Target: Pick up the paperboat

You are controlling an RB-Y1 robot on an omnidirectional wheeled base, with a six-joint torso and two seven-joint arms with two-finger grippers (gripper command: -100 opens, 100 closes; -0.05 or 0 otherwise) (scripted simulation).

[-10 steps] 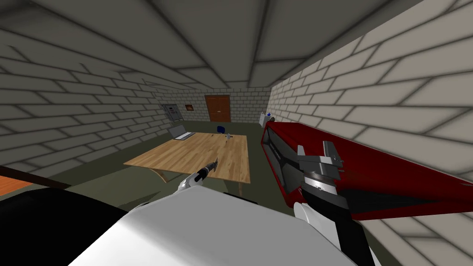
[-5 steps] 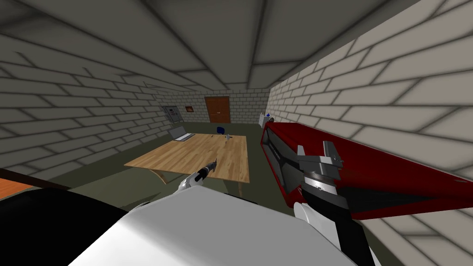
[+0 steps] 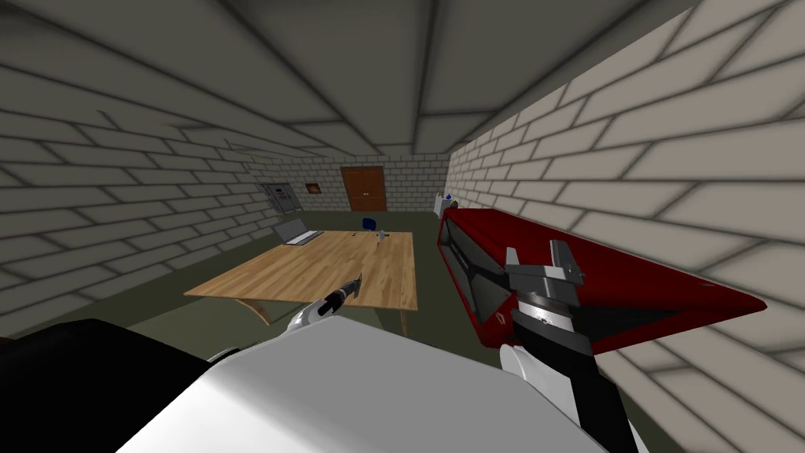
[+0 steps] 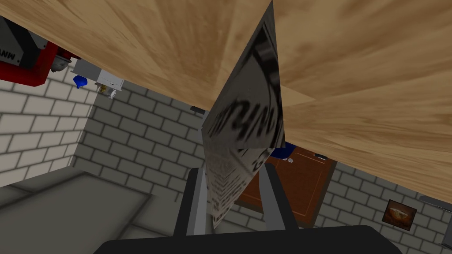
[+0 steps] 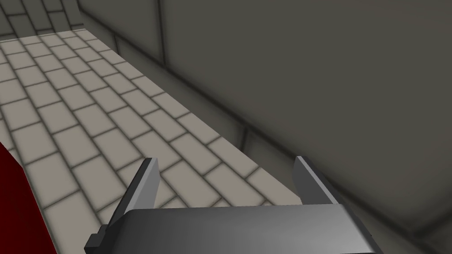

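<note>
The paperboat [image 4: 247,110], folded from printed newsprint, sits pinched between the two fingers of the left hand [image 4: 232,173]. They press its flat sides near the lower end, so the long pointed fold stands out past the fingertips toward the wooden surface [image 4: 362,61]. Gripping it across the thin faces rather than the edges looks a sensible choice: the sheet is flimsy, and only a narrow squeeze stops it slipping. Seen from the head, the left arm reaches forward and low. Its hand is at the near edge of the surface and angled up and away from me, with the boat a thin sliver at its tip. I judge the boat lifted clear of the surface, so the pick looks done or nearly so, though I cannot tell how high it hangs. The right hand [image 3: 536,252] takes no part. It is raised to the right of the surface, in front of a red unit [image 3: 629,283], with fingers spread wide and holding nothing, well out of the working arm's way.
</note>
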